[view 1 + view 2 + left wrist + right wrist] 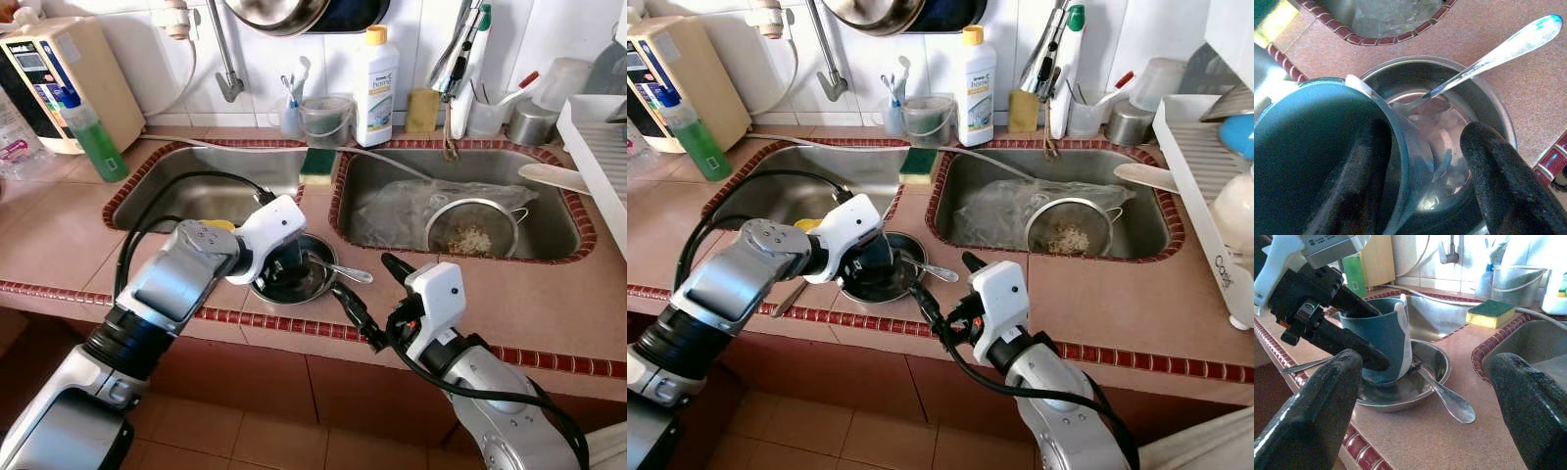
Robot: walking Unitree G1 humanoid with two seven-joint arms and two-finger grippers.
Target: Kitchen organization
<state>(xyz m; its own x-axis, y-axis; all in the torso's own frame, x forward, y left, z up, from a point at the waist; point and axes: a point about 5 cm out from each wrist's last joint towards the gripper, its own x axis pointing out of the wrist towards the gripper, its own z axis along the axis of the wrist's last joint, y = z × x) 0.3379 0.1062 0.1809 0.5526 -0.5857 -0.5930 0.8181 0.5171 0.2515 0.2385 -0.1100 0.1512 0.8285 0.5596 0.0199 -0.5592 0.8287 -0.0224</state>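
Right gripper (364,299) hovers spread at counter edge beside bowl (1436,363), left gripper (1359,333) straddles teal cup (1382,338) wall, one finger inside, cup standing in bowl with spoon (345,268); strainer (472,227) unwashed, organizing looks early.

The cup (1382,340) and spoon (338,267) crowd the bowl (1436,366); bare counter (470,279) at three o'clock looks open, I think.

Left pincer (284,269) partly open, right pincer (364,294) spread wide
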